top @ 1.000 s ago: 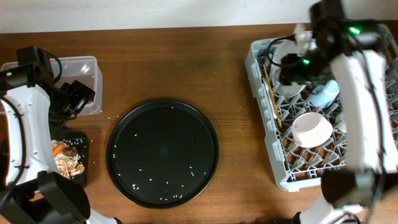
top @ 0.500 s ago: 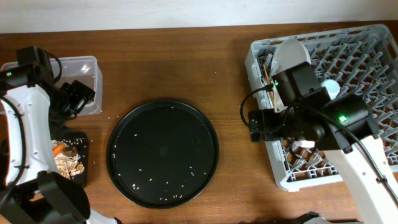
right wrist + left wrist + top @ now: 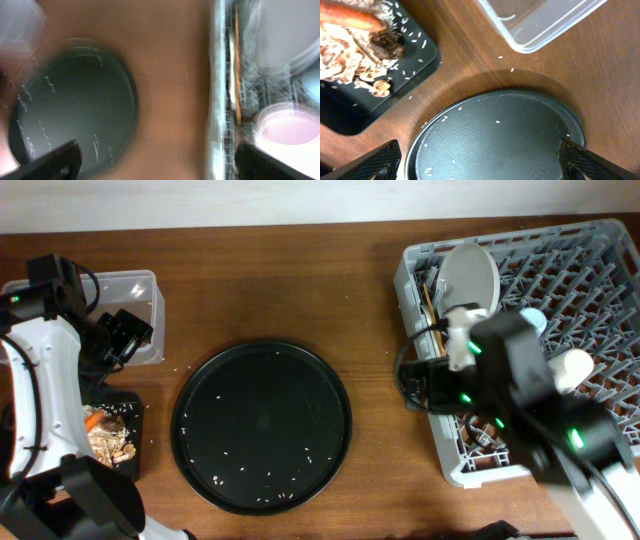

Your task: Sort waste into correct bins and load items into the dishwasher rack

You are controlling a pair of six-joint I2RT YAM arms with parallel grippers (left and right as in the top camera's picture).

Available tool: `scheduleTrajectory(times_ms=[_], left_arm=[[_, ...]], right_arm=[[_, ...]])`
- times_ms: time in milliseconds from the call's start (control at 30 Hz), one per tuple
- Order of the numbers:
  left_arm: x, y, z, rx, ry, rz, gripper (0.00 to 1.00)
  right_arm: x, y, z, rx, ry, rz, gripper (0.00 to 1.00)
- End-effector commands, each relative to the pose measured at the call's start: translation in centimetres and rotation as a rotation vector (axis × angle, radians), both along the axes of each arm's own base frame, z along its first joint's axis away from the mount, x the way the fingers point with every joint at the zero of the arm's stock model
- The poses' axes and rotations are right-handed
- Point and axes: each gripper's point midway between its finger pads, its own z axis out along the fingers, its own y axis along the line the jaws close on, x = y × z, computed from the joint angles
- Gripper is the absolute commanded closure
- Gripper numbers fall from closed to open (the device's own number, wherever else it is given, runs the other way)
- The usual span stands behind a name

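Observation:
The grey dishwasher rack [image 3: 600,270] stands at the right and holds an upright white plate [image 3: 470,275], chopsticks [image 3: 432,315] and a light blue cup [image 3: 532,320]. My right gripper [image 3: 418,385] is open and empty over the rack's left edge. The blurred right wrist view shows the rack edge [image 3: 219,100], chopsticks [image 3: 235,75], plate [image 3: 285,35] and white bowl [image 3: 290,125]. My left gripper [image 3: 480,165] is open and empty between the clear tub [image 3: 540,20] and the black bin [image 3: 415,65]. The bin holds a carrot [image 3: 350,19] and brown scraps [image 3: 350,45].
The round black tray [image 3: 262,425] lies mid-table with rice crumbs scattered on it; it also shows in the left wrist view [image 3: 495,135] and the right wrist view [image 3: 75,105]. A few crumbs lie on the wood by the clear tub [image 3: 135,300]. The black bin [image 3: 125,455] sits front left.
My right arm has swung from the back of the rack to its front left edge and now covers the bowl from above. The left arm has not moved.

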Motion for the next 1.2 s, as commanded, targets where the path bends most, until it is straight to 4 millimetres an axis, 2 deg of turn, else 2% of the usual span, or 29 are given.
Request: scheduleTrajectory(times_ms=[0,33,167,267,433,600,733,867,1067,1167], left_arm=[[-0.1,0.1,0.2,0.0,-0.006,0.015,0.01],[-0.1,0.1,0.2,0.0,-0.006,0.015,0.01],[-0.1,0.1,0.2,0.0,-0.006,0.015,0.01],[-0.1,0.1,0.2,0.0,-0.006,0.015,0.01],[-0.1,0.1,0.2,0.0,-0.006,0.015,0.01],[-0.1,0.1,0.2,0.0,-0.006,0.015,0.01],[-0.1,0.1,0.2,0.0,-0.006,0.015,0.01],[-0.1,0.1,0.2,0.0,-0.006,0.015,0.01],[-0.1,0.1,0.2,0.0,-0.006,0.015,0.01],[-0.1,0.1,0.2,0.0,-0.006,0.015,0.01]], right_arm=[[-1.3,-3.1,-1.1,0.063,-0.16,-0.075,0.01],[-1.7,-4.6,-1.4,0.084,-0.269,-0.122,0.01],[-3.5,-7.3,-2.5,0.086,-0.536,-0.187,0.01],[-4.0,-7.5,-2.9,0.058,-0.696,-0.161,0.01],[-3.4,-7.5,-2.9,0.045,-0.869,-0.149,0.01],[-3.2,-7.6,-2.3,0.056,-1.003,-0.157,0.01],[-3.6,-7.7,-1.8,-0.004,-1.101,-0.138,0.01],[-3.5,-8.1,-2.0,-0.037,-1.105,-0.154,0.02],[-4.0,-8.4,-0.1,-0.028,-1.199,-0.176,0.01],[-3.7,-8.4,-1.3,-0.025,-1.219,-0.177,0.01]])
